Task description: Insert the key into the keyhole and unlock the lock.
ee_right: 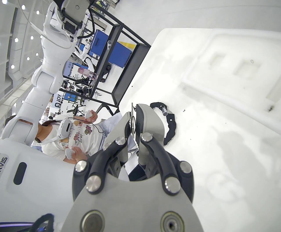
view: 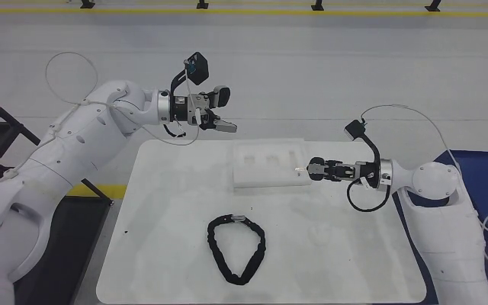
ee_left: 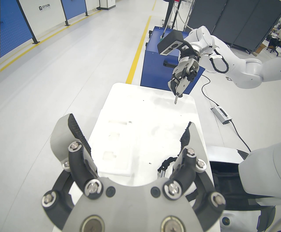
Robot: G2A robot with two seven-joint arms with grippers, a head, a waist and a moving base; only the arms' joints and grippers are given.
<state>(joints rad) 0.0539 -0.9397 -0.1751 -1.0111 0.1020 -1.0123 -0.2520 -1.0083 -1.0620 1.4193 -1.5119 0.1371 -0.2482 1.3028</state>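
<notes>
Key (ee_left: 175, 100) (in right gripper (view: 311, 168)) hangs by foam tray (view: 267, 164), lock (view: 236, 248) well apart.

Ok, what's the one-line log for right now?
right gripper: shut on key, at foam tray edge | left gripper: open, empty | chain lock: on table, untouched

Pale grey floor (ee_left: 65, 66) with a yellow line (ee_left: 139, 50), a blue cabinet (ee_left: 153, 66) and dark partitions (ee_left: 237, 19).

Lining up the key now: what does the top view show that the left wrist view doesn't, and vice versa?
Top view: the black fabric-sleeved chain lock as a whole closed loop. Left wrist view: the small metal key, its blade sticking out of the shut right hand. Both: the white foam tray with rectangular recesses.
</notes>
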